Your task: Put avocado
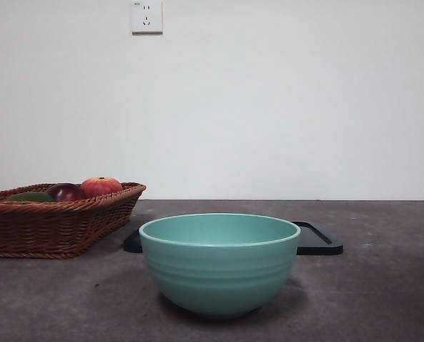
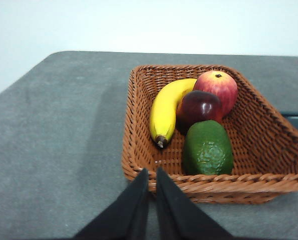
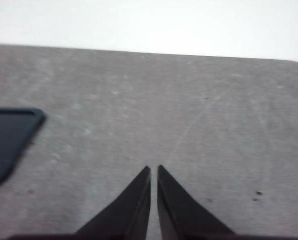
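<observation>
1. Black jaws of the left gripper (image 2: pixel 152 172) are seen nearly closed, only a thin slit between them, with nothing held.
2. Just beyond them the wicker basket (image 2: pixel 138 150) is found; the avocado (image 2: pixel 208 148) lies inside it, nearest the gripper.
3. Farther in, a dark maroon fruit (image 2: pixel 201 105), a banana (image 2: pixel 166 109) and a red-orange fruit (image 2: pixel 219 86) are seen.
4. The right gripper (image 3: pixel 154 170) is likewise almost closed and empty, over bare table (image 3: pixel 189 110), a black tray (image 3: pixel 8 135) off to one side.

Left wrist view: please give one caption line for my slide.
Shut left end effector before wicker basket holding avocado, banana, two red fruits.
</observation>
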